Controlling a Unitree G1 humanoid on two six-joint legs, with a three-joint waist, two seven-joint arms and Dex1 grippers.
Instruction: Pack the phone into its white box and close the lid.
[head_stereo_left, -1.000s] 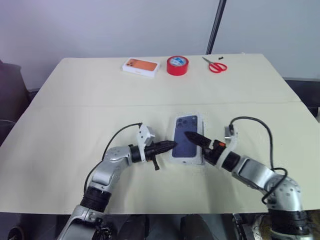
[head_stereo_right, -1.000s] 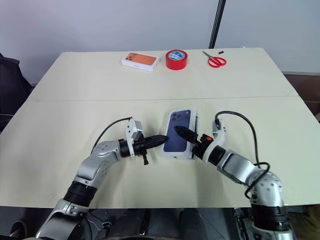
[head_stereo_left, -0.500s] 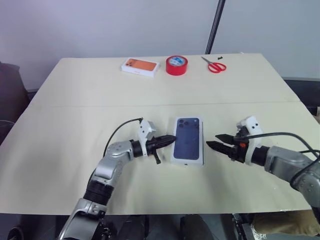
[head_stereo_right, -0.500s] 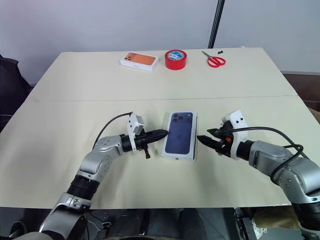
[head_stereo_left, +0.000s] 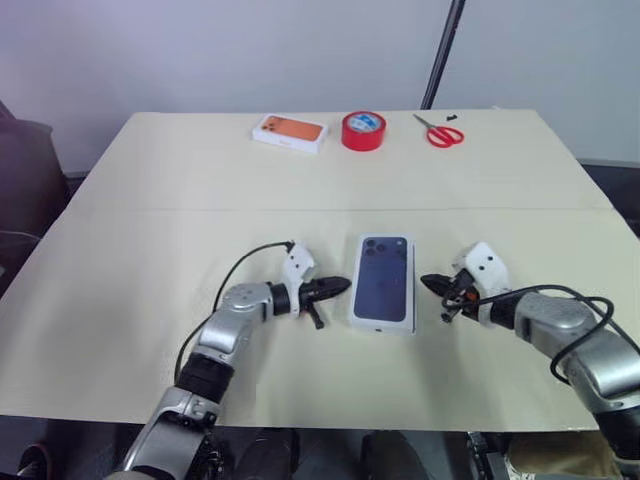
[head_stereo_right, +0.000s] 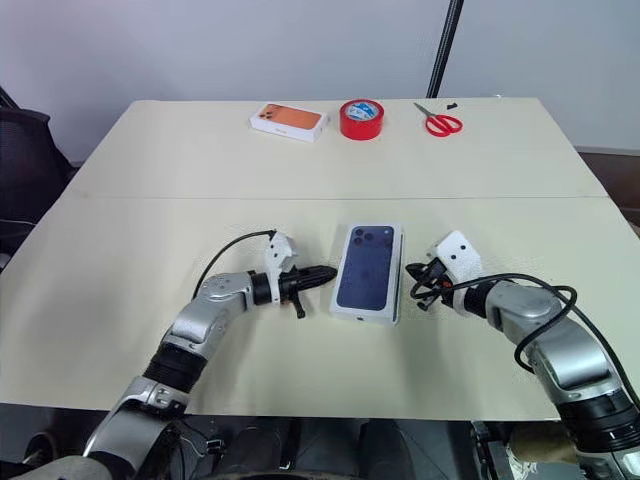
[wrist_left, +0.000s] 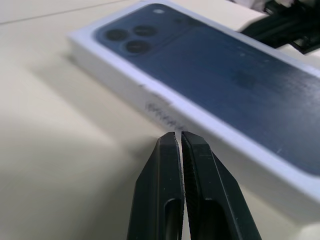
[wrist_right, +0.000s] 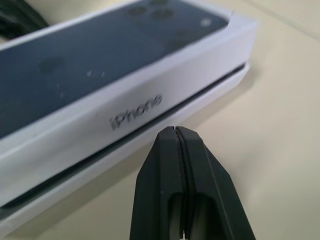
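Observation:
The lid (head_stereo_left: 383, 280), white with a dark phone picture on top, sits on the white box (wrist_right: 216, 92) at the table's near middle. In the right wrist view a thin dark gap runs between the lid's side wall (wrist_right: 135, 112) and the box under it. The phone is hidden. My left gripper (head_stereo_left: 347, 285) is shut and empty, its tip close to the lid's left long side (wrist_left: 165, 107). My right gripper (head_stereo_left: 425, 280) is shut and empty, pointing at the right long side from a short way off.
At the far edge of the beige table (head_stereo_left: 150, 250) lie an orange-topped white box (head_stereo_left: 290, 133), a red tape roll (head_stereo_left: 363, 130) and red scissors (head_stereo_left: 440, 133). A black pole (head_stereo_left: 443, 55) rises behind them. Cables trail from both wrists.
My right gripper came off the top of the lid, swung out to the right, rolled and went from open to shut. The left gripper stayed shut beside the box.

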